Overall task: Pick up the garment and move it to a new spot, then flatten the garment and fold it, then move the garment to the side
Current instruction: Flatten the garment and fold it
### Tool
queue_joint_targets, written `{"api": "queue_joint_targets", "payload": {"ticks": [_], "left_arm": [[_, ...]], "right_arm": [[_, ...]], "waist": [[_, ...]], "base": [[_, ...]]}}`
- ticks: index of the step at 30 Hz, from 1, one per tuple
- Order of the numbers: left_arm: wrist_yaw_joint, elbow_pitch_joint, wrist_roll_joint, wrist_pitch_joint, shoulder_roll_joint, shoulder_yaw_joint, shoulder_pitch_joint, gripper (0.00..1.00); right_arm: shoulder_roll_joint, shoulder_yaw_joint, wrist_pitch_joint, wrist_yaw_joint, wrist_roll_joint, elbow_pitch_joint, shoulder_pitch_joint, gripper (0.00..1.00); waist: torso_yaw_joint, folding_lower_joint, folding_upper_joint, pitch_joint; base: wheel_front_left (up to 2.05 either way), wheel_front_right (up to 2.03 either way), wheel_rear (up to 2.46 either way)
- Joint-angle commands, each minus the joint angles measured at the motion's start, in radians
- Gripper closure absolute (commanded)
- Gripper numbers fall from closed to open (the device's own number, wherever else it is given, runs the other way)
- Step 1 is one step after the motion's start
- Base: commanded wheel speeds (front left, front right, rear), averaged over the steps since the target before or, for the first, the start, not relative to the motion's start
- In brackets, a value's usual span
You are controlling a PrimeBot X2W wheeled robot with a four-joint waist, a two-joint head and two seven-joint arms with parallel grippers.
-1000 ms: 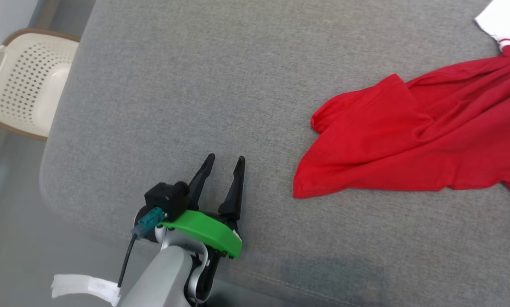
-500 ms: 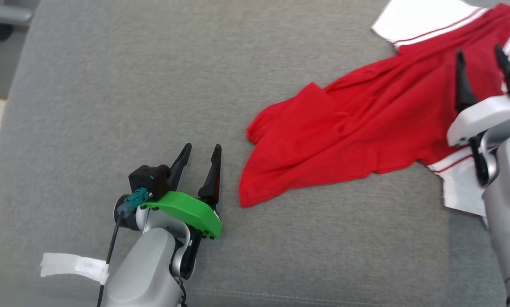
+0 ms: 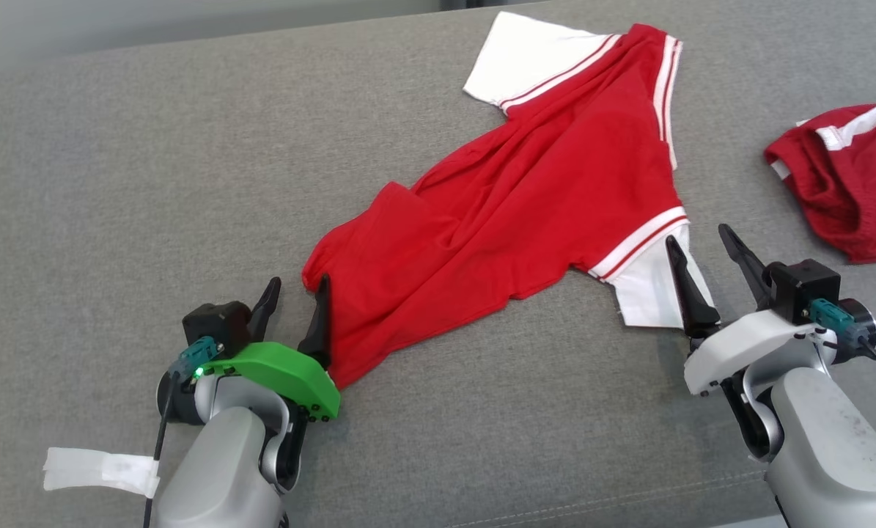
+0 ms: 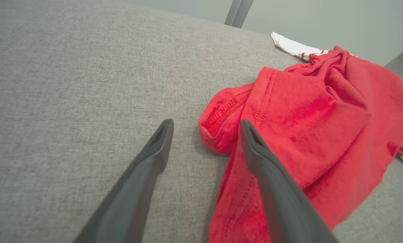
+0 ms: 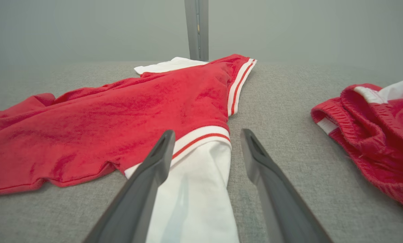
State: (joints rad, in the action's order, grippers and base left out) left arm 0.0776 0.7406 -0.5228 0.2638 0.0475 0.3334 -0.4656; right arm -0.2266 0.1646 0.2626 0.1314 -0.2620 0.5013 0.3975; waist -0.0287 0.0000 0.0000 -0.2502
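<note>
Left gripper (image 3: 300,281): jaws apart, empty. In the left wrist view my one finger is over the bunched hem corner of the shirt (image 3: 525,198) and the other is over bare cushion (image 3: 152,183). I can't tell if it touches cloth.

Right gripper (image 3: 698,236): jaws apart, empty, straddling the near white sleeve (image 3: 646,290).

The shirt lies crumpled and slantwise mid-cushion, hem end by my left arm and far sleeve toward the back. A second red garment (image 3: 841,183) sits off to the right, well apart.

Change: a second ago the left fingers were clear of the hem and now that gap is gone. The head has swung over too, so the shirt's shift in frame is camera, and its folds look the same.

My read: still the pick-up step, nothing lifted. Only the left gripper looks lined up, so next is to close it. The risk is pinching cushion along with the thin hem.
</note>
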Motion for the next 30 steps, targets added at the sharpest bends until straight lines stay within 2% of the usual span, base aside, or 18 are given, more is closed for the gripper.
{"api": "queue_joint_targets", "payload": {"ticks": [1,10,17,30], "left_arm": [[0.0,0.011,0.009,0.001,0.006,-0.007,-0.009,0.0],[0.001,0.1,0.051,0.001,0.006,-0.094,-0.031,0.0],[-0.016,0.192,0.079,0.001,0.006,-0.153,-0.069,0.0],[-0.026,0.262,0.106,0.001,0.007,-0.242,-0.097,0.0]], "right_arm": [[0.0,0.001,0.003,-0.001,-0.009,-0.003,-0.015,0.0],[-0.001,0.021,0.002,-0.001,-0.014,0.001,-0.039,0.0],[0.01,0.02,0.002,-0.001,-0.033,0.007,-0.037,0.0],[0.015,0.005,0.002,-0.001,-0.065,0.016,-0.059,0.0]], "waist": [[-0.07,0.0,0.0,0.053],[-0.138,0.0,0.0,0.061],[-0.188,0.0,0.0,0.064],[-0.216,0.0,0.0,0.069]], "base": [[0.0,0.0,0.0],[0.0,0.0,0.0],[0.0,0.0,0.0],[0.0,0.0,0.0]]}}
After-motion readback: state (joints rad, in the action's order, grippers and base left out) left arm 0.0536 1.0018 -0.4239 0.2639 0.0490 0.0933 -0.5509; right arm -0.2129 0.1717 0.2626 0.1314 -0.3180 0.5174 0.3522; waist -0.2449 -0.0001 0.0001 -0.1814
